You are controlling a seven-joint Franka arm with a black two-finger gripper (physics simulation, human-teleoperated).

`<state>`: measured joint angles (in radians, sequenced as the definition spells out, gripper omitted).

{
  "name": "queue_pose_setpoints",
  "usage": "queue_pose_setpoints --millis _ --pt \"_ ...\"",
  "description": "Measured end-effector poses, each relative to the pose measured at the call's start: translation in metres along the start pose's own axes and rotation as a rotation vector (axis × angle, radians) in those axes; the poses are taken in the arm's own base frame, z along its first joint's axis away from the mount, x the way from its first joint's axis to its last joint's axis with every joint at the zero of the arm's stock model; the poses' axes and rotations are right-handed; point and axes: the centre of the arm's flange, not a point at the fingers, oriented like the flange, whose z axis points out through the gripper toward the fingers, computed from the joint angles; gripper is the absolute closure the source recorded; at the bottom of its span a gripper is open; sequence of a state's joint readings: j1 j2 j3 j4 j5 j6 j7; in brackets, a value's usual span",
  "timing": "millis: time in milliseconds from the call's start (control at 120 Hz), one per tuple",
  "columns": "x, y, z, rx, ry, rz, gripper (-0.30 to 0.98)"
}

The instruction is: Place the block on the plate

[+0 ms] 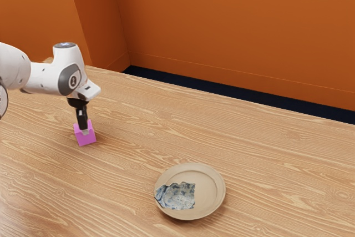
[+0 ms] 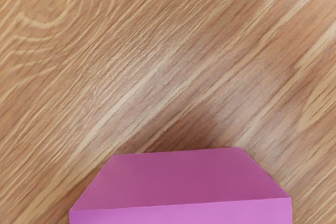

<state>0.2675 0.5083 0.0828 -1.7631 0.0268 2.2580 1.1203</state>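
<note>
Gripper (image 1: pixel 85 131) pointing down, the robot has its black hand at the top of the pink block (image 1: pixel 84 137), toward the exterior view's left. Whether the hand is clenched on the block or has released it cannot be told from what is visible. The white arm (image 1: pixel 45 77) comes in from the left, with a grey ring near the wrist.

The block is off the plate (image 1: pixel 212 186), well apart from it – the plate lies farther right and nearer the camera, and wood grain runs between the two. Whether the block rests on the tabletop (image 1: pixel 266 165) or is slightly above it is unclear.

The plate is round and beige, with a raised rim. A blue-and-white patterned patch (image 1: pixel 178 197) with a ragged outline covers part of its left side, reaching over the rim at the left.

In the wrist view the block is large and close to the hand, showing a darker pink side and a strip of brighter pink. Beyond that side is bare wood, streaked diagonally and darkened by a soft shadow just beside the block.

On the far side of the table is a dark strip (image 1: pixel 222 94) – and behind it stands an orange wall (image 1: pixel 233 26).
</note>
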Motion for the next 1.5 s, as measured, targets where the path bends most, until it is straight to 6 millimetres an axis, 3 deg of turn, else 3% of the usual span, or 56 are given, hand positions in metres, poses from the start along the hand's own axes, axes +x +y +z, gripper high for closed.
queue_pose_setpoints --millis 208,350,492,575,708,1108,1367,1500 --pt "-0.001 0.000 0.015 -0.003 0.008 -0.001 0.00" --pt "0.000 0.001 0.016 0.000 0.011 0.003 0.25" --pt "0.001 0.002 0.016 0.006 0.011 0.008 0.28" --pt "0.003 0.006 0.011 0.008 0.013 0.015 0.28" --pt "0.017 0.022 -0.016 0.028 0.027 0.047 0.28" --pt "0.068 0.122 -0.081 0.039 0.057 0.198 0.28" --pt "0.121 0.196 -0.084 -0.003 0.038 0.338 0.28" --pt "0.140 0.223 -0.084 -0.022 0.032 0.383 0.28"
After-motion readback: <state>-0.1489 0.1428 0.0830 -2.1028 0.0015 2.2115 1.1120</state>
